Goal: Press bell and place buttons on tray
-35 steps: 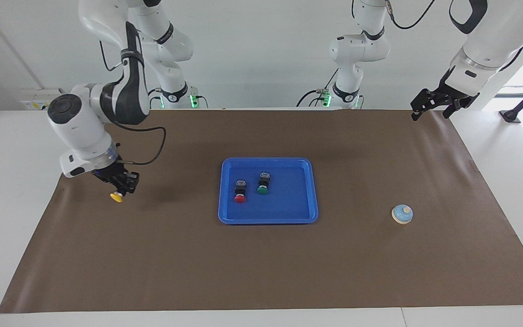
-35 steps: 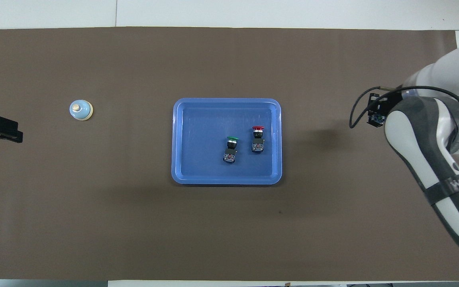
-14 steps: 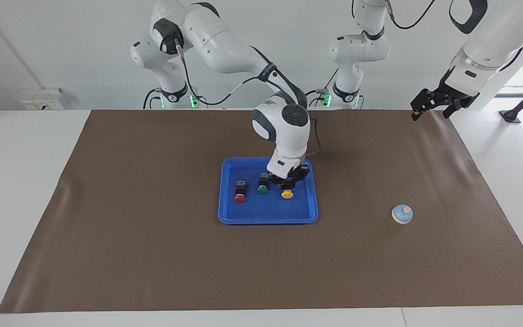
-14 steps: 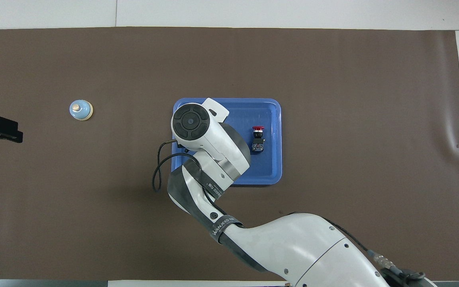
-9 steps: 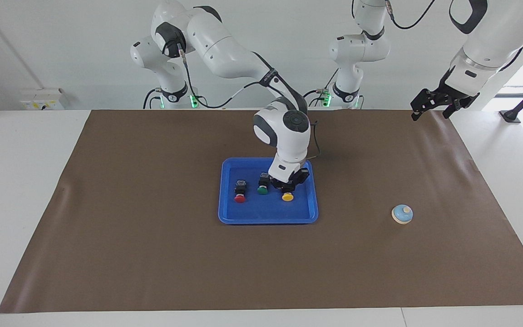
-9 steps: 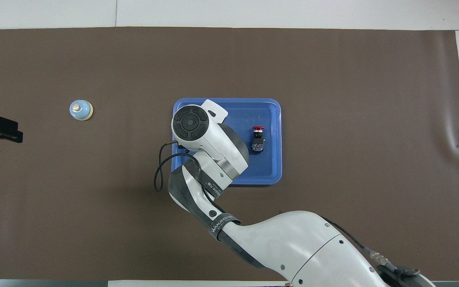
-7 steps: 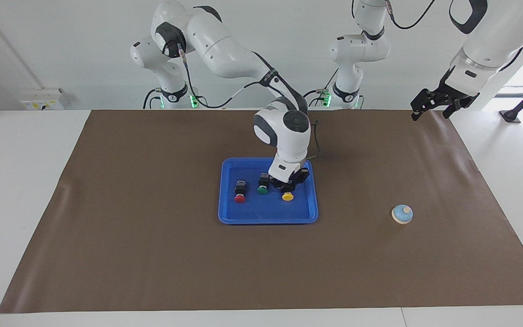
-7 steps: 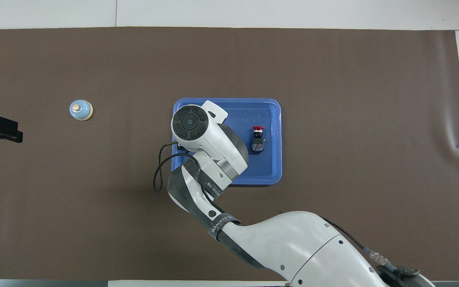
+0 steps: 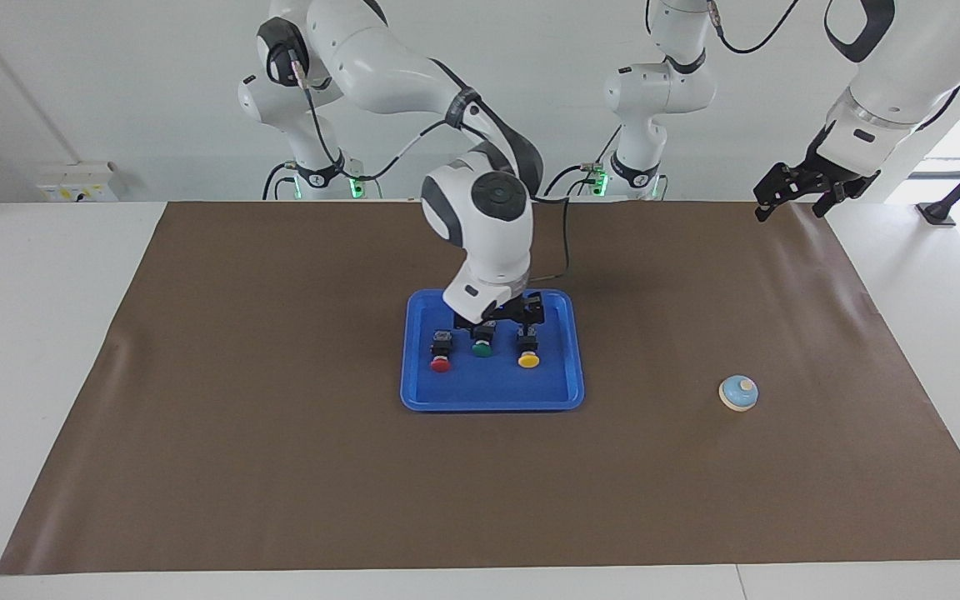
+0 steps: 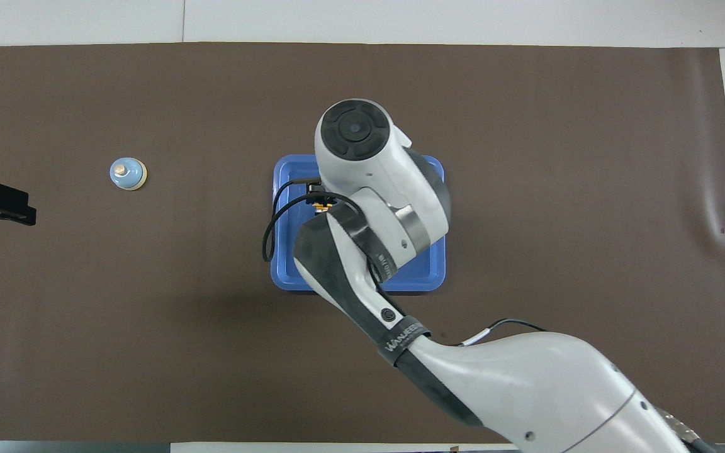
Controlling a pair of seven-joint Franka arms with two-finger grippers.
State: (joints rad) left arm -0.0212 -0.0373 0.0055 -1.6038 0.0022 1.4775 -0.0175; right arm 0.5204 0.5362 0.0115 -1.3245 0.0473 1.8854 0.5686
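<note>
The yellow-capped black push-button (image 9: 528,352) is now released on the flat bright-blue plastic tray (image 9: 492,398), beside the green (image 9: 482,344) and red (image 9: 441,357) ones. The right gripper (image 9: 511,315), jaws apart and empty, is raised over the tray. The left gripper (image 9: 798,193), jaws apart, is kept waiting well apart from the tray; the light-blue domed bell (image 9: 737,392) remains toward its end.

Three buttons (image 9: 482,346) sit in a row in the tray (image 9: 492,397), which lies mid-table on the mat (image 9: 280,467). The bell (image 9: 737,392) rests on the mat well apart from the tray, toward the left arm's end.

White table (image 9: 30,333) under a brown mat (image 9: 280,458), plain white wall (image 9: 72,83)
</note>
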